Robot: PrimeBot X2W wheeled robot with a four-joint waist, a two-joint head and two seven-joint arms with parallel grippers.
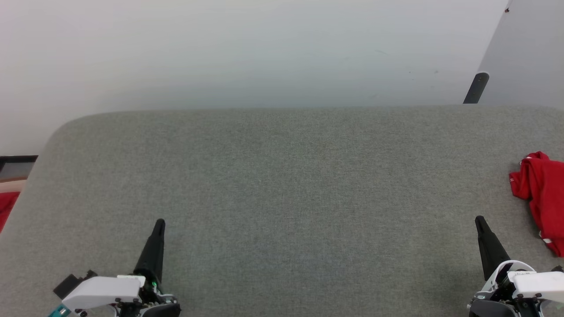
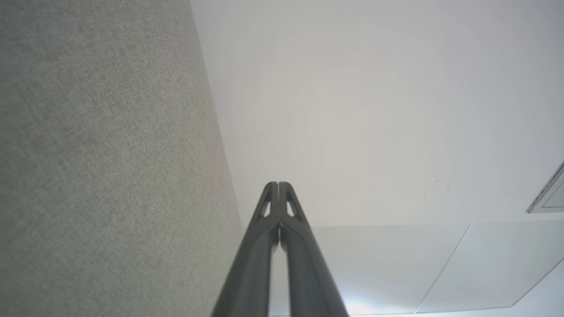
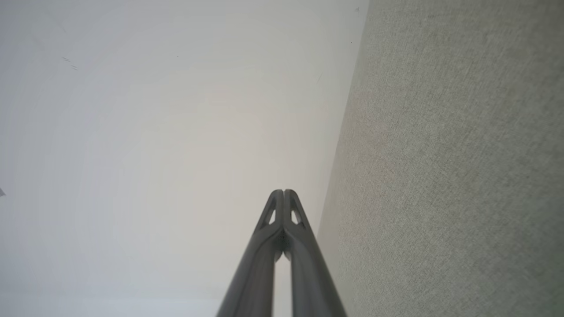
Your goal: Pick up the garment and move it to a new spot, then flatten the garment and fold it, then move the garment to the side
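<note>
The garment is a crumpled heap of bright red cloth with a bit of white trim. It lies on the grey fabric table at the far right, cut off by the edge of the head view. My right gripper is shut and empty, just left of and nearer than the garment, not touching it. My left gripper is shut and empty at the lower left, far from the garment. The left wrist view has the left gripper with fingers pressed together. So does the right wrist view of the right gripper.
A pale wall rises behind the table's far edge. A dark post and a light panel stand at the back right. A small scrap of red cloth shows off the table's left edge. The table's left far corner is rounded.
</note>
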